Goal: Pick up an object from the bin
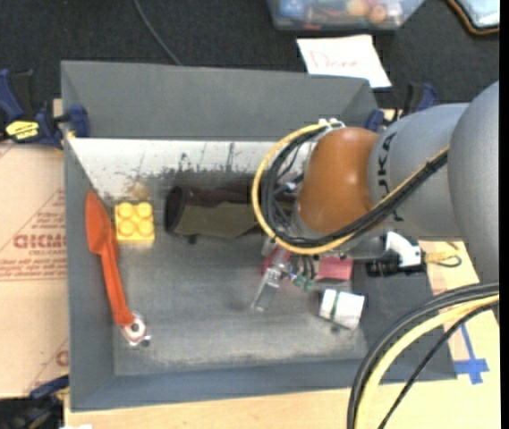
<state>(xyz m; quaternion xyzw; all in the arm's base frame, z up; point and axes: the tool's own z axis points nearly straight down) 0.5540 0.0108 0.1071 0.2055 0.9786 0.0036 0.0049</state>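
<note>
**Gripper** (263, 295): a slim, pale tip slanting down toward the view's left from under the wrist. It is over bare grey floor near the middle of the bin, a little right of centre. Whether it is spread or closed is not discernible from this angle, and it is not seen round any item.

**Pink-maroon piece** (336, 268): the nearest item, just to the right of the gripper. It is low and flat, partly covered by the wrist, and its kind is not determinable.

**White cylinder** (342, 307): short, lying on its side just in front of the pink-maroon piece, toward the front right of the floor.

**Orange cover** (339, 181): a rounded shell on the wrist, directly above the gripper. Yellow and black cables (267, 164) loop round its left side.

**Arm** (451, 168): grey, entering over the right wall.

**Dark olive-brown item** (218, 214): elongated, lying along the foot of the back wall, well behind the gripper. Its right end is hidden by the wrist, and its kind is unclear.

**Yellow studded brick** (134, 222): just to the left of the dark olive-brown item, toward the back left corner.

**Orange long-handled scoop** (106, 253): lies along the left wall with its blade toward the back, just beside the yellow studded brick. Its handle runs to the front.

**Small silvery ring** (136, 332): at the front end of the scoop's handle.

**Bin** (209, 92): grey metal, with items spread apart on the floor.
</note>
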